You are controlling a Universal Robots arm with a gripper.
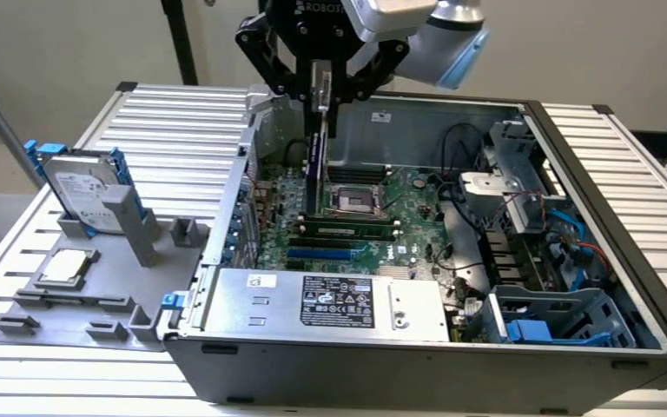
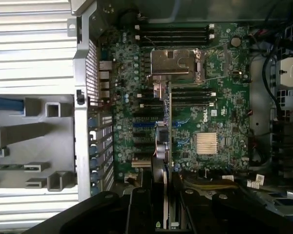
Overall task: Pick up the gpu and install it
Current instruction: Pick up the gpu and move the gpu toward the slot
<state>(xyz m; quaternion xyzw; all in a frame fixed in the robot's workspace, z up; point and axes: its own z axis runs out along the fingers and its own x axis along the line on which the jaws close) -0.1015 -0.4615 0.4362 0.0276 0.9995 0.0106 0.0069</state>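
I hold the gpu clamped in the gripper, long axis vertical, lower edge above the motherboard. The blue expansion slots lie on the near side.

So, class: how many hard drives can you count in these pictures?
1: the hard drive, in a blue frame, stands upright on the grey holder at the exterior view's left, outside the computer case. More may be hidden in the case's bays.

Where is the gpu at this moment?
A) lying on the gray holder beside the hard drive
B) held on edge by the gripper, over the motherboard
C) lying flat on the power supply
B: the gripper clamps the gpu upright over the motherboard.
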